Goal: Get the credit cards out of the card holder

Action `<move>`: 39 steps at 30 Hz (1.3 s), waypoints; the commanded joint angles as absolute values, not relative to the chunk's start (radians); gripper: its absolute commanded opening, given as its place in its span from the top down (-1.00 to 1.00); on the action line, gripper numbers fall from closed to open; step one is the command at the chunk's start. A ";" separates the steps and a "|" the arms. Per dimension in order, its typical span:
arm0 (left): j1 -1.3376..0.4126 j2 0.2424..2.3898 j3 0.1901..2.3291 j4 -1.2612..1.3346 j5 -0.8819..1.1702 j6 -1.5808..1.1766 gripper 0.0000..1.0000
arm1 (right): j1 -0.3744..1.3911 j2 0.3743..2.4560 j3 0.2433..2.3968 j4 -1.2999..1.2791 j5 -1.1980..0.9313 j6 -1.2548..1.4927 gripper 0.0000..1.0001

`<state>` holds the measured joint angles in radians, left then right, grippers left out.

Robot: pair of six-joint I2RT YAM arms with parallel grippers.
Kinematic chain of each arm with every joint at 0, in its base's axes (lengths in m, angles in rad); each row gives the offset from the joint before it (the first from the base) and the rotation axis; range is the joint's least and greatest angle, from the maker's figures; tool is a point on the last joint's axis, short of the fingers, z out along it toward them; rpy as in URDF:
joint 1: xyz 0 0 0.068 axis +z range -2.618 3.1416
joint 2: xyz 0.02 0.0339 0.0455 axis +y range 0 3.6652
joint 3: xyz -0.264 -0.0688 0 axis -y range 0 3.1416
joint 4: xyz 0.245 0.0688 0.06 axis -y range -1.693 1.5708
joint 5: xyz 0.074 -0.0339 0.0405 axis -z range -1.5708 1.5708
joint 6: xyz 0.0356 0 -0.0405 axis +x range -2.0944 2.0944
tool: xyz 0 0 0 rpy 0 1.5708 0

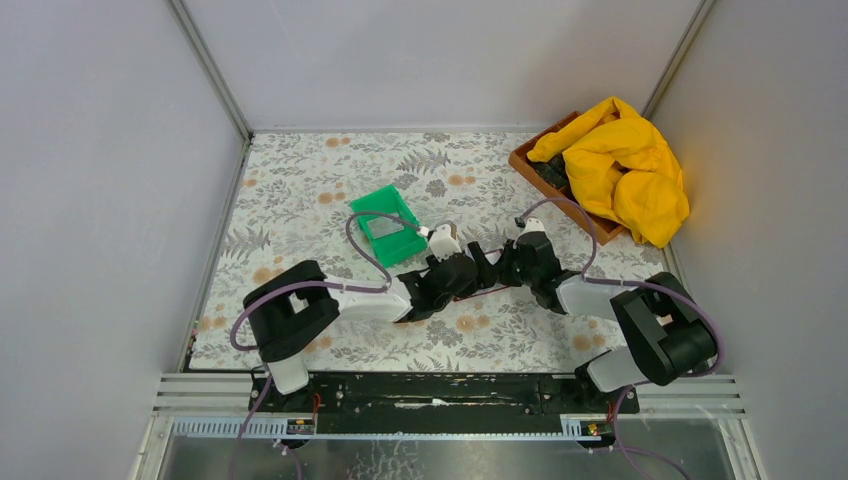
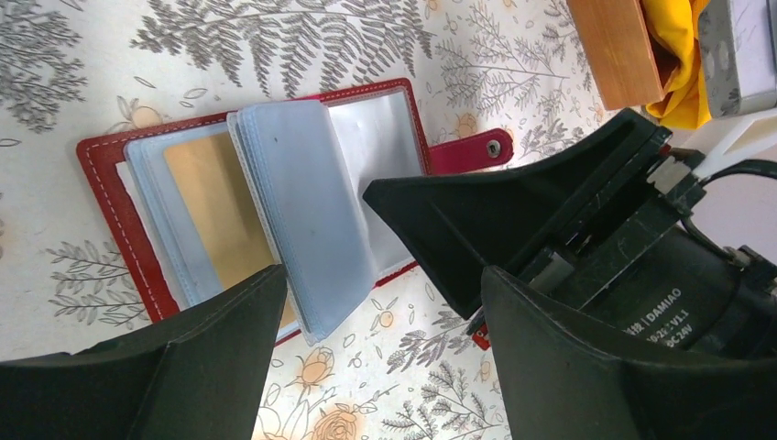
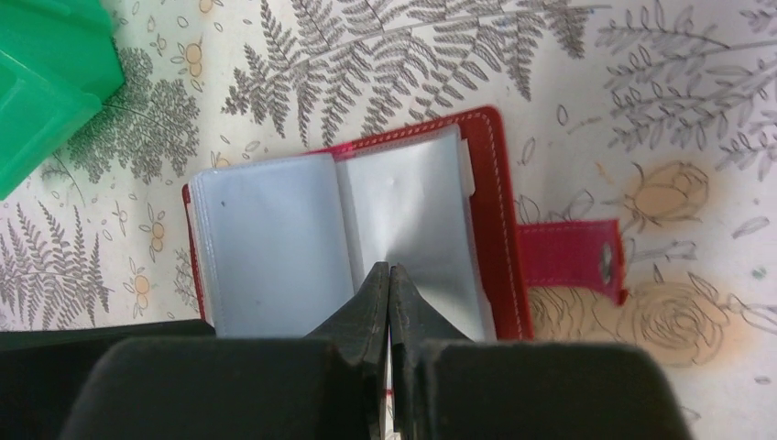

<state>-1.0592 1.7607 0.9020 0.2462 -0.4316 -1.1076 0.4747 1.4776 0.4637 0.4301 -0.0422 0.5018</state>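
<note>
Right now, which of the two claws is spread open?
The left gripper: its fingers stand wide apart over the card holder. The right gripper has its fingers pressed together, tips on the clear sleeves.

Top cam: high at rear, whole table [image 1: 300,180]. Wrist cams: close, downward, both on card holder [image 2: 302,211].
</note>
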 commanded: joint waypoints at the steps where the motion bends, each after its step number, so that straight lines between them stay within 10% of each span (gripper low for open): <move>1: -1.066 1.786 0.964 0.299 -0.404 -1.085 -0.71 | 0.477 1.388 0.419 0.428 0.009 0.497 1.00; 14: -1.064 1.831 1.061 0.254 -0.411 -1.036 -0.71 | 0.477 1.163 0.309 0.479 0.133 0.494 1.00; 39: -1.054 1.754 0.867 0.288 -0.453 -1.138 -0.73 | 0.477 1.364 0.388 0.477 0.017 0.502 1.00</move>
